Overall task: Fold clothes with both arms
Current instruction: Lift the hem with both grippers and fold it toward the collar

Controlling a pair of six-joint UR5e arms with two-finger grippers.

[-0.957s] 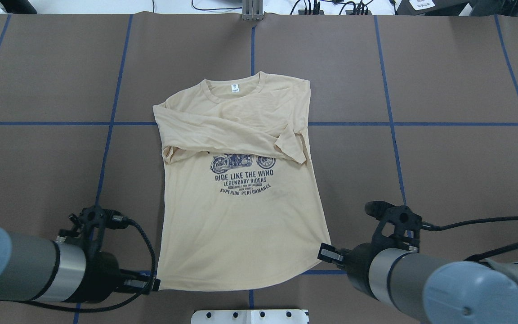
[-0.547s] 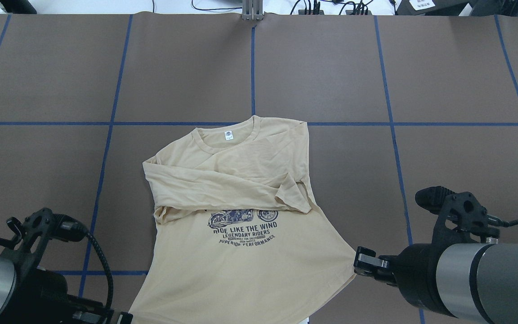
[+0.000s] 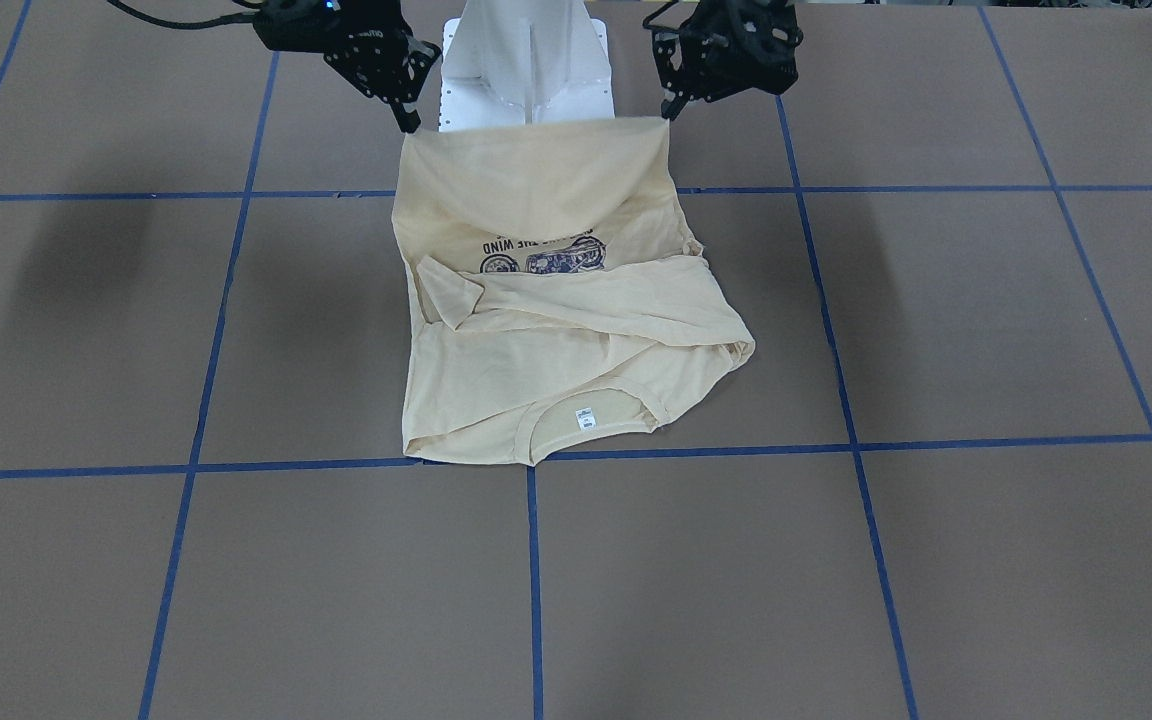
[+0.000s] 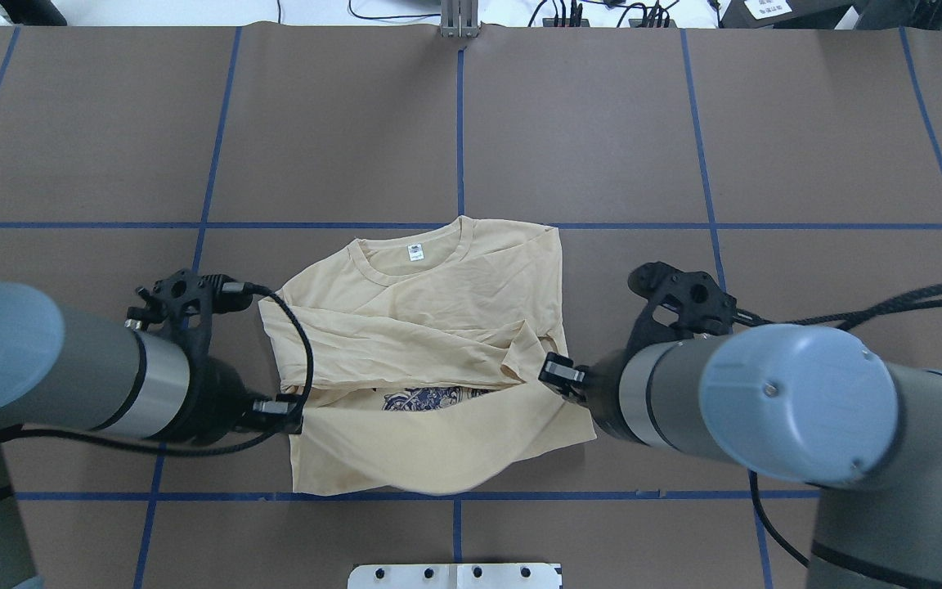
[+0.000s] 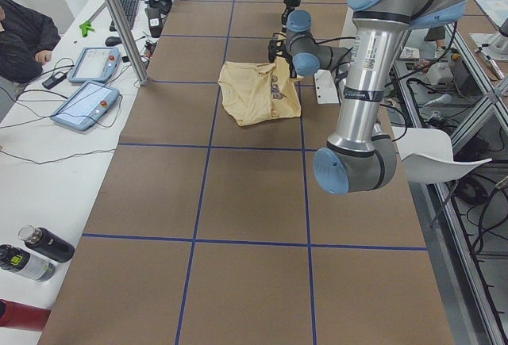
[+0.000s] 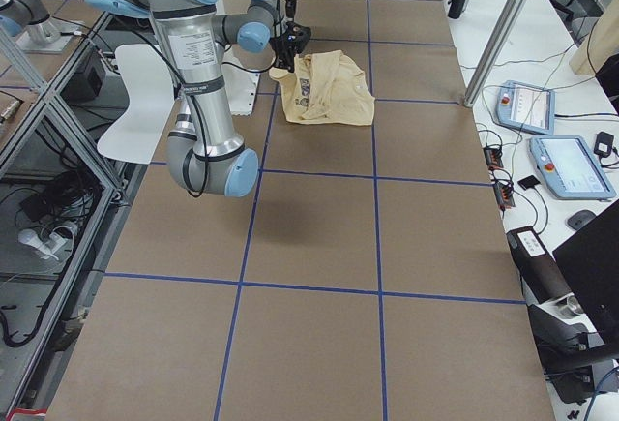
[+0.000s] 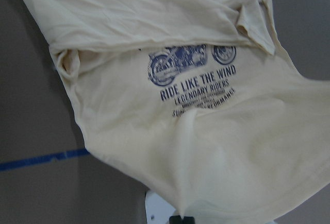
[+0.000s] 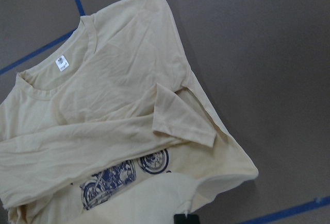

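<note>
- Brown table mat (image 3: 936, 330) with a blue tape grid, front-facing view: T-shirt (image 3: 556, 340) lies mid-table, its hem (image 3: 536, 135) raised taut between right gripper (image 3: 406, 122) and left gripper (image 3: 674, 108), each clenched on a corner
- Overhead: collar (image 4: 438, 258) lies ahead of both grippers, away from the robot's base; long axis runs base to far side; both arms equally near
- Wrist views: folded sleeve (image 8: 180, 121) partly covers the print; I judge hem goes forward onto collar next

Left gripper (image 4: 289, 415) and right gripper (image 4: 557, 375) raised level, pointed inward, each clamped on a T-shirt (image 4: 438, 327) hem corner.
</note>
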